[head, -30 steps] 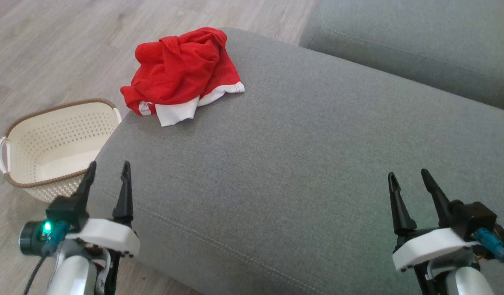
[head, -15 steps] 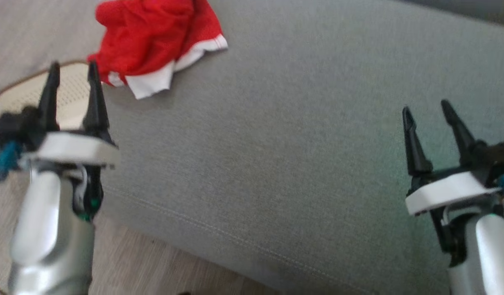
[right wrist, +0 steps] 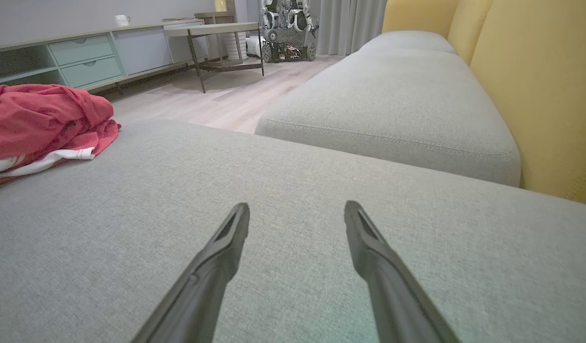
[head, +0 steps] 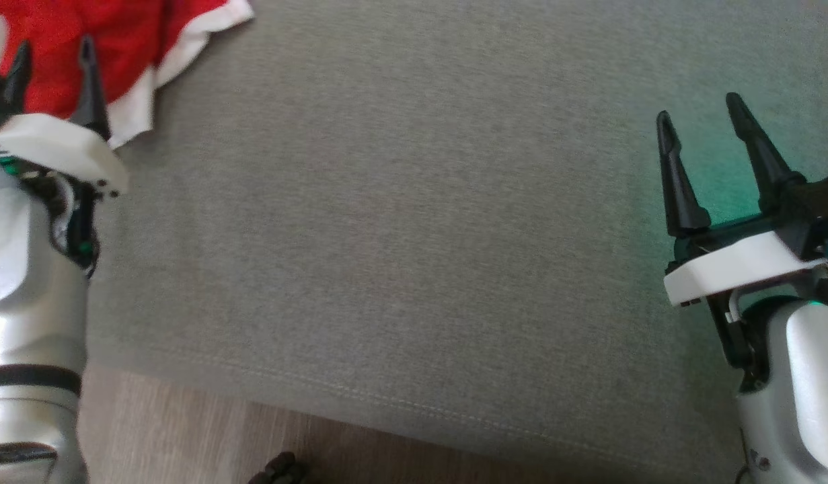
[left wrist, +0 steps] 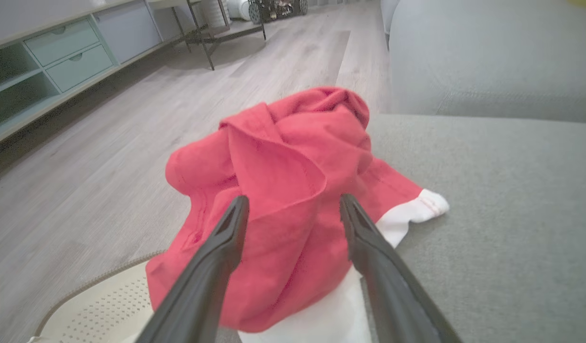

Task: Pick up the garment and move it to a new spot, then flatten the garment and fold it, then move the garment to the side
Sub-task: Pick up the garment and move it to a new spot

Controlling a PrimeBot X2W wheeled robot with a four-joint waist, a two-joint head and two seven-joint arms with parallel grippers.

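While the broad grey sofa cushion [head: 414, 235] spreads across the head view, the red garment [left wrist: 283, 162] with white trim sits bunched in a heap at its far left corner, right at the edge, a cream perforated basket [left wrist: 97, 309] showing just below it in the left wrist view. Left gripper [head: 52, 48] hovers close in front of the heap, fingers spread wide, nothing between them. Right gripper [head: 698, 111] — well apart, over bare cushion on the right — jaws parted too, holding nothing.
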